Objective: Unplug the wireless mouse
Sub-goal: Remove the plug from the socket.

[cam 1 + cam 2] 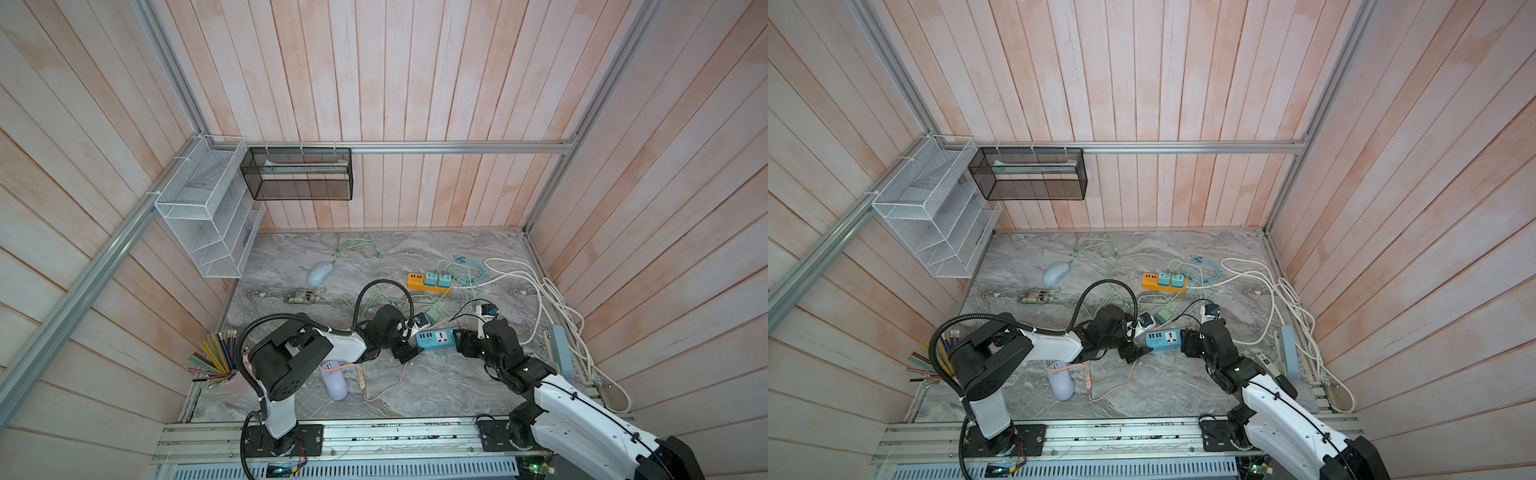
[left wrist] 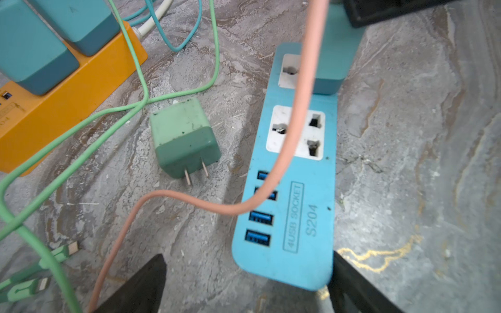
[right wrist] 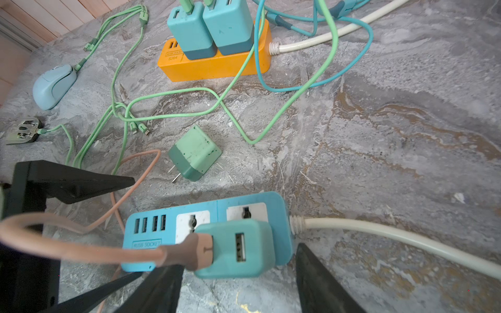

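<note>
The pale blue mouse (image 1: 320, 273) (image 1: 1056, 273) (image 3: 54, 86) lies at the back left of the marble top, with a green cable's plug (image 3: 79, 65) in its front end. Both grippers are well in front of it, at a blue power strip (image 1: 436, 338) (image 2: 292, 216). My left gripper (image 1: 409, 352) (image 2: 246, 284) stands open around the strip's USB end. My right gripper (image 1: 459, 343) (image 3: 238, 287) is open at the other end, its fingers either side of a teal charger (image 3: 244, 249) that carries a pink cable (image 3: 67, 244).
A loose green charger (image 1: 434, 316) (image 2: 184, 138) lies behind the blue strip. An orange power strip (image 1: 415, 282) with two teal chargers stands farther back among green and teal cables. White cords (image 1: 540, 291) coil on the right. A purple mouse (image 1: 334, 380) and a pencil cup (image 1: 224, 370) stand front left.
</note>
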Robot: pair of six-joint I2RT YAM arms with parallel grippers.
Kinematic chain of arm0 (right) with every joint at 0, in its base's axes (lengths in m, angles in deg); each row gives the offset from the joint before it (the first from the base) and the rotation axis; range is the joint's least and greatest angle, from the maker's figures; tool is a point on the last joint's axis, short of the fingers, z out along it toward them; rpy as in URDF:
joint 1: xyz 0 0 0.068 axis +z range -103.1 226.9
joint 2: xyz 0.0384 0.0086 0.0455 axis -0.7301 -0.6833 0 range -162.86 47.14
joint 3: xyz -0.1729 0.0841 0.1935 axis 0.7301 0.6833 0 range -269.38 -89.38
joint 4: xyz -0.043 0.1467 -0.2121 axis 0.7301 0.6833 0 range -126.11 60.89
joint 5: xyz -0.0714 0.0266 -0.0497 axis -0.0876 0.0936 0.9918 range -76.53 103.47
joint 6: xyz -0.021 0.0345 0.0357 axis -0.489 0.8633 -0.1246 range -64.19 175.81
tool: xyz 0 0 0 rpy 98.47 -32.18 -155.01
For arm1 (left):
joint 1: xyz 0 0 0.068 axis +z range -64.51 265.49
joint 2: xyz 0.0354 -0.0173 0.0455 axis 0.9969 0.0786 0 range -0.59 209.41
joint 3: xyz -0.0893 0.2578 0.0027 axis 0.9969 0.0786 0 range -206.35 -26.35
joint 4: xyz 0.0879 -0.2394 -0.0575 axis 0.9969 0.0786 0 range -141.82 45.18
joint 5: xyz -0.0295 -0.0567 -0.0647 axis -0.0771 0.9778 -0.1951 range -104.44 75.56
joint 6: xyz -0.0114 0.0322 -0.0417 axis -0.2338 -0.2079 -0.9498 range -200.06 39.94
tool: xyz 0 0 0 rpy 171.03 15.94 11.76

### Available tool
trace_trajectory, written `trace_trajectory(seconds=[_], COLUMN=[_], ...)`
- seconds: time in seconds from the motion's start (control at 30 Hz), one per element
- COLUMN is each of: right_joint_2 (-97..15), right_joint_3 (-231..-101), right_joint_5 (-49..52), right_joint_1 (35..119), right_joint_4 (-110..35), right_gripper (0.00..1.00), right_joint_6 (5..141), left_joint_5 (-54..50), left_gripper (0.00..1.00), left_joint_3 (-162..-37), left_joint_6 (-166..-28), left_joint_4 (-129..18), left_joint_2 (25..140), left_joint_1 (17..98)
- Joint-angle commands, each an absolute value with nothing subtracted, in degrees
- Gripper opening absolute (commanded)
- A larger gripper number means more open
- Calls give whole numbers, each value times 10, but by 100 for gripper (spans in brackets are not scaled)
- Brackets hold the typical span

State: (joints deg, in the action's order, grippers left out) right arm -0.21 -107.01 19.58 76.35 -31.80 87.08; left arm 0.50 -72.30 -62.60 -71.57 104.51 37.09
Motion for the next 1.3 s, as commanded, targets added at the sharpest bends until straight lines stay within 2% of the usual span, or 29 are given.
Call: trace_trajectory(seconds=[0.0, 0.3, 0.47, 0.6, 0.73, 0.83, 1.07, 1.27], right_joint_2=[1, -25, -28, -31, -42, -52, -84, -121], right_joint_3=[-1081, -1079, -1082, -1084, -1089, -1096, -1111, -1116], right_joint_5=[192, 173, 173, 171, 170, 170, 167, 163], right_joint_1=[758, 748, 746, 744, 742, 741, 740, 739], right_joint_4=[-325, -347, -346, -347, -352, -357, -373, -394], right_gripper=[66, 66, 66, 66, 66, 66, 65, 63], right_joint_6=[861, 859, 856, 855, 854, 853, 842, 833], left_joint_5=[42, 81, 83, 89, 89, 89, 89, 86], left_gripper=[91, 91, 87, 76, 74, 66, 54, 52], left_joint_3=[-737, -759, -765, -759, -752, -749, -744, -744], left_joint_6=[-614, -601, -600, -598, -598, -599, -600, -600], left_joint_4=[-708, -738, -742, -748, -755, -756, -759, -759], left_joint_2=[1044, 1072, 1087, 1085, 1083, 1082, 1080, 1084], left_joint_1=[372, 360, 361, 361, 360, 360, 360, 359])
